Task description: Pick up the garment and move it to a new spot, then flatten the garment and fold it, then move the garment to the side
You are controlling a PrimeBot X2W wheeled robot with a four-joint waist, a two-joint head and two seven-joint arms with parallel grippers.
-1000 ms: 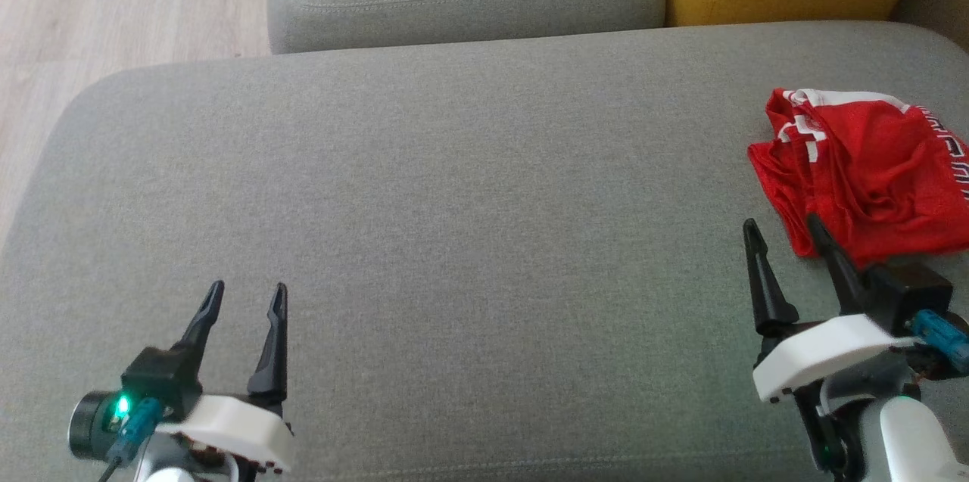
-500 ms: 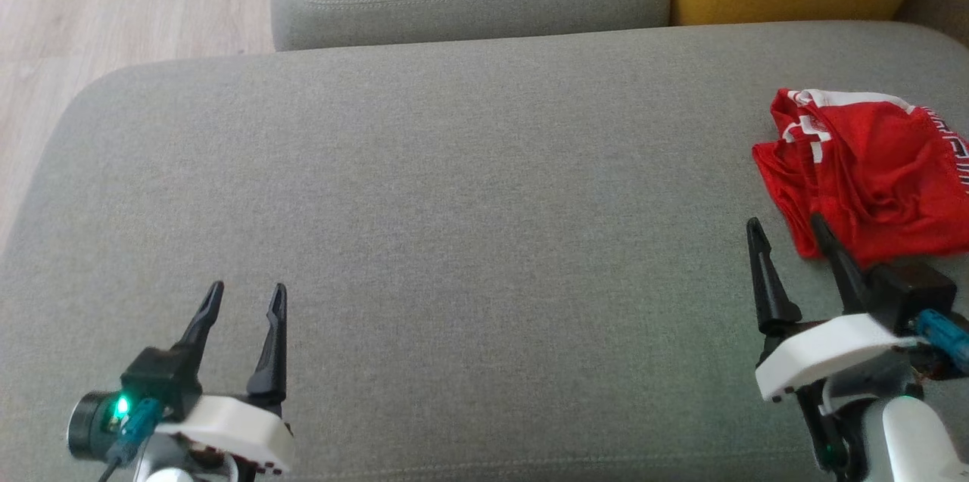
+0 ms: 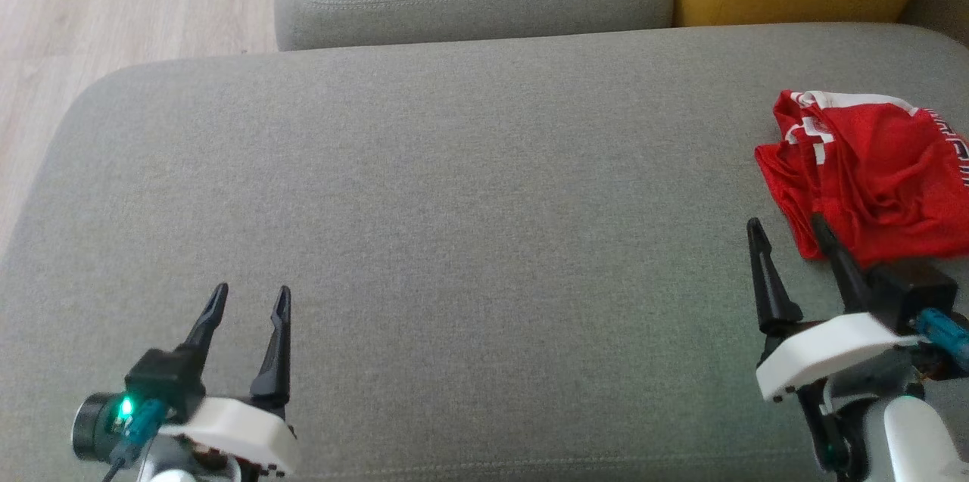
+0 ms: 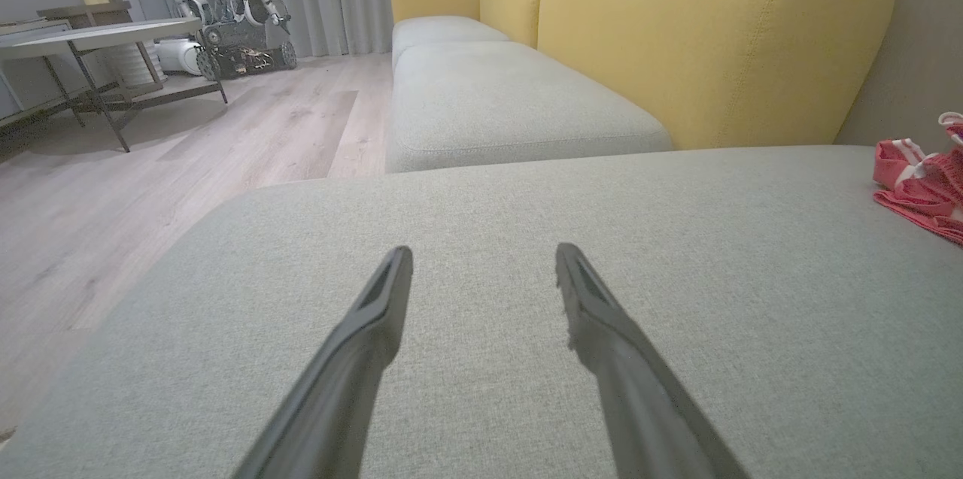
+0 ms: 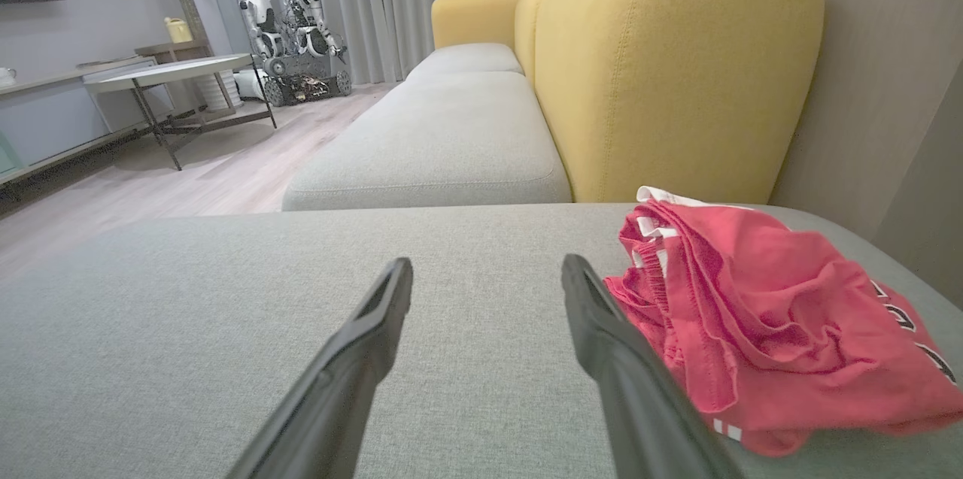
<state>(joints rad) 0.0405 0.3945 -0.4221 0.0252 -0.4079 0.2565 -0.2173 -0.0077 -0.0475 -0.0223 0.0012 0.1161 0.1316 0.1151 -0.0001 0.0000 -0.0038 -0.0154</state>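
The garment is a red, thin knit with white trim. It lies folded in a rumpled bundle at the right end of the cushion, toward its back. I judge it light, limp and not fragile. It should drape and slide rather than resist, so a pinch on one layer may only drag the bundle. I would take hold at the raised fold or the hemmed edge on the side nearest me, where several layers bunch up. My right claw hovers over the cushion's near right part, spread wide and holding nothing. Its outer finger sits at the garment's near edge, though I cannot tell if it touches. My left claw hangs over the cushion's near left part, equally wide and empty.
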